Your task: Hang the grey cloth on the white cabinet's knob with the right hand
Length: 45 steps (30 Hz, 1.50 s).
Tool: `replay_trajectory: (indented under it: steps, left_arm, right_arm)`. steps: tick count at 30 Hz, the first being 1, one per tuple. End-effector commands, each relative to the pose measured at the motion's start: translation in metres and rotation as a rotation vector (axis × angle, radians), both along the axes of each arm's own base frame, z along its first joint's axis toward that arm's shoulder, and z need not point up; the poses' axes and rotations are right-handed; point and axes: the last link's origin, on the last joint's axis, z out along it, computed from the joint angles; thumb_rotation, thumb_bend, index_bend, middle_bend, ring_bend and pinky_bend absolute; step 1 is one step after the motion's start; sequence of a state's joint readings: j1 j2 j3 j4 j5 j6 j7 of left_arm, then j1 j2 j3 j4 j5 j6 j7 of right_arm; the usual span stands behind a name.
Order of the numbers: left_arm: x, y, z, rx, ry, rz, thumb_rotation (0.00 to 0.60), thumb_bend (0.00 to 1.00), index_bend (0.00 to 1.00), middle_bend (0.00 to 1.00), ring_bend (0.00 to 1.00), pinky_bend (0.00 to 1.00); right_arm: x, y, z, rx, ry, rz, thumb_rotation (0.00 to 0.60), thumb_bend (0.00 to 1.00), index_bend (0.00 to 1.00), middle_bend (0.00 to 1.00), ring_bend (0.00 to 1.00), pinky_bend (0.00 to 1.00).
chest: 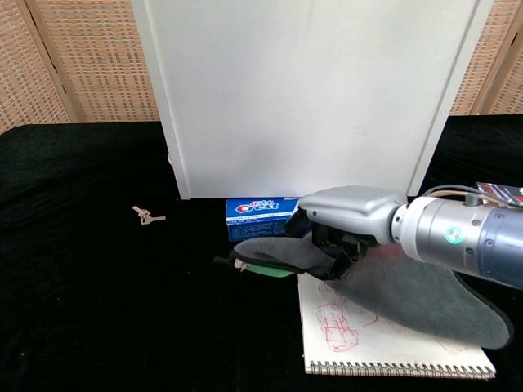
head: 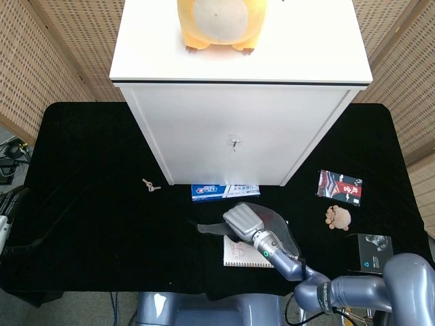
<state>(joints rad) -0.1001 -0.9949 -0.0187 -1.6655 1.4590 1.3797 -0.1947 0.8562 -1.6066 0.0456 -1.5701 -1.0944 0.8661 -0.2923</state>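
Note:
The grey cloth [chest: 409, 294] lies over the notebook under my right hand [chest: 347, 224], which grips it near its left end; a green patch shows under its folded edge. From the head view the right hand [head: 243, 221] sits just in front of the white cabinet [head: 238, 136] with the cloth [head: 275, 224] draped below it. The cabinet's small metal knob [head: 234, 143] is on the front door, higher than the hand. The chest view shows only the cabinet's plain front [chest: 310, 90]. My left hand is at the left edge of the head view.
A blue toothpaste box [head: 224, 191] lies against the cabinet's foot, right behind the hand. A spiral notebook [chest: 392, 343] lies under the cloth. Keys [head: 149, 184] sit to the left, a red packet [head: 339, 185], a small toy [head: 338, 217] and a black box [head: 370, 248] to the right. A yellow plush [head: 217, 24] tops the cabinet.

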Motion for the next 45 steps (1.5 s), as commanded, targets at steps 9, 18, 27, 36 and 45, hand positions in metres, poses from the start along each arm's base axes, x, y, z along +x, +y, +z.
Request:
replay_trajectory:
  steps: [9,18,27,36,45]
  left_arm:
    - [0.005,-0.006,0.0,-0.002,-0.005,-0.028,0.6,0.0,0.0,0.0,0.0,0.0]
    - [0.009,-0.01,-0.002,-0.002,-0.006,-0.039,0.6,0.0,0.0,0.0,0.0,0.0]
    - [0.01,-0.011,-0.003,-0.004,0.0,-0.04,0.6,0.0,0.0,0.0,0.0,0.0]
    - [0.01,-0.011,-0.004,-0.003,0.003,-0.037,0.6,0.0,0.0,0.0,0.0,0.0]
    - [0.01,-0.011,-0.004,-0.004,0.002,-0.039,0.6,0.0,0.0,0.0,0.0,0.0]
  right_arm:
    - [0.002,0.003,0.071,0.06,-0.374,-0.255,0.6,0.63,0.78,0.99,0.97,1.0]
    - [0.004,0.001,0.116,0.107,-0.577,-0.381,0.6,0.63,0.78,0.99,0.97,1.0]
    - [0.003,-0.006,0.154,0.092,-0.727,-0.392,0.6,0.63,0.78,1.0,0.98,1.0]
    - [0.0,-0.016,0.185,0.081,-0.862,-0.442,0.6,0.64,0.79,1.0,0.98,1.0]
    - [-0.013,-0.02,0.194,0.061,-0.882,-0.499,0.6,0.64,0.8,1.0,0.98,1.0]
